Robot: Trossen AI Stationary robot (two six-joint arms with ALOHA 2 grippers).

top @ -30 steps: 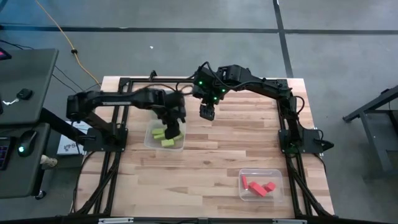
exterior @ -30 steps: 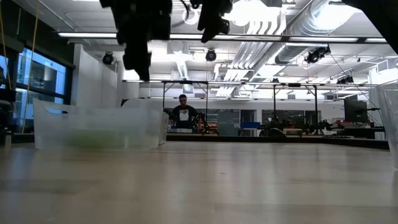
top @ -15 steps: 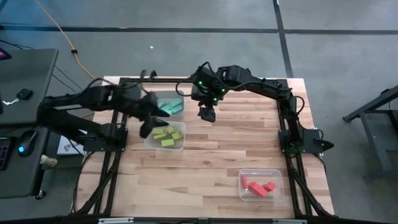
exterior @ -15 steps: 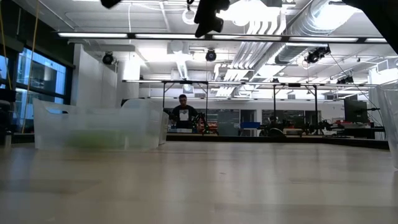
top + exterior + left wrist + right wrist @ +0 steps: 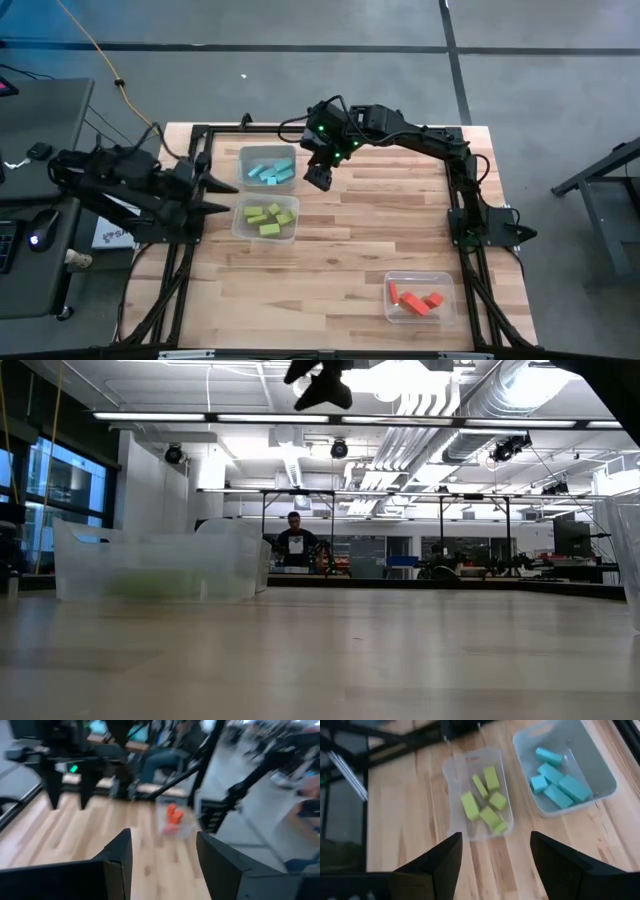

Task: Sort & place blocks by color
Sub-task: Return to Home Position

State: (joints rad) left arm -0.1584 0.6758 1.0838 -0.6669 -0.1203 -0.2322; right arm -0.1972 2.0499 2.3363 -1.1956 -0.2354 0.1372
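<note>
Lime green blocks lie in a clear bin at the table's left. Cyan-blue blocks lie in a second bin just behind it. Red-orange blocks lie in a third bin near the front right. My left gripper stands open at the table's left edge, pointing almost level toward the right, with nothing between its fingers. My right gripper hangs open high above the table, right of the blue bin. It looks down on the green blocks and the blue blocks.
A black frame runs along the table's left, right and far edges. Bare wood lies between the bins. In the low view the green bin stands at the left, and a person sits far behind the table.
My left gripper has drawn back from above the green bin toward the table's left edge, rising and tipping from pointing down to nearly level; it stays open. The blue bin now shows uncovered. My right gripper has tipped a little toward the bins.
</note>
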